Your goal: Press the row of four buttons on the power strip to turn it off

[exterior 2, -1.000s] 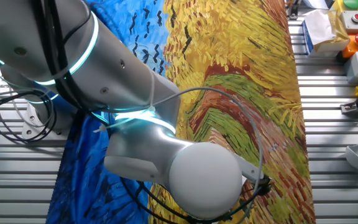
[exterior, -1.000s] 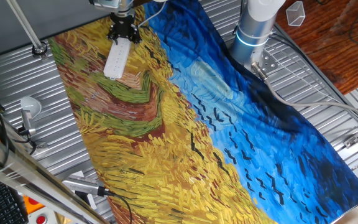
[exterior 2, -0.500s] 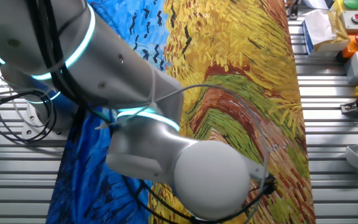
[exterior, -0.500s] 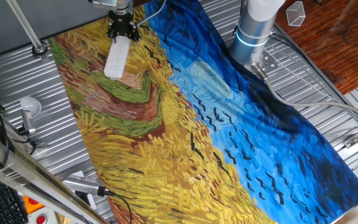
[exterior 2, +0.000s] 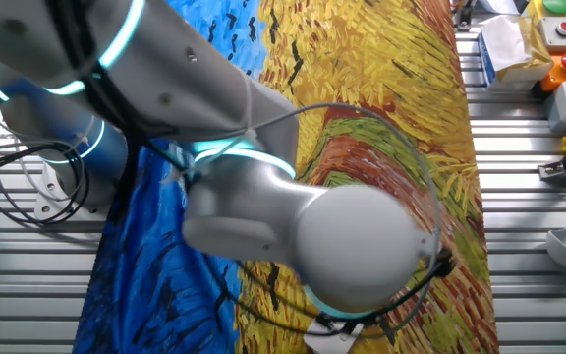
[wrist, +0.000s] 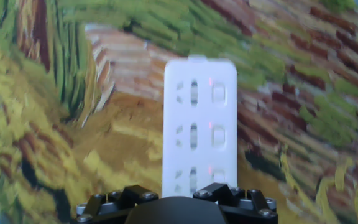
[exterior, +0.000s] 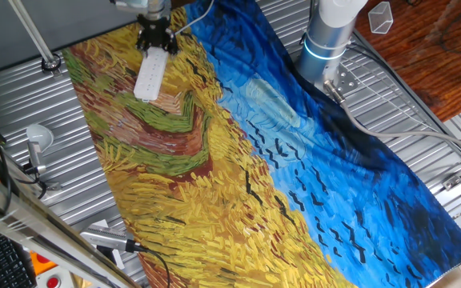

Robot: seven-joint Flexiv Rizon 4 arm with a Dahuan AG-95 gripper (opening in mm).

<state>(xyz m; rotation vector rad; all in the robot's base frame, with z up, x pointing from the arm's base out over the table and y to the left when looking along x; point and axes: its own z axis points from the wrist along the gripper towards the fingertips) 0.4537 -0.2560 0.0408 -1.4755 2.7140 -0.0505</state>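
Note:
The power strip (exterior: 150,76) is a white bar lying on the yellow part of the painted cloth at the far left. My gripper (exterior: 156,42) hangs over the strip's far end, its black fingers pointing down at it. In the hand view the power strip (wrist: 199,124) runs straight away from me. The row of buttons (wrist: 218,135) lies along its right side, three pale squares each with a small red light. The gripper's black body (wrist: 176,208) hides the strip's near end. One fixed view and the hand view show the fingertips. In the other fixed view my arm (exterior 2: 293,226) blocks the strip.
A painted cloth (exterior: 254,144) covers the table. A grey-white ladle lies at the left edge, with a silver-black cabled gadget (exterior: 106,240) nearer the front. The arm's base (exterior: 326,36) is at the back right. Button boxes (exterior 2: 563,39) sit beside the cloth.
The gripper has crept a little further along the strip toward its far end. In the other fixed view the arm's elbow has swung right and slightly up.

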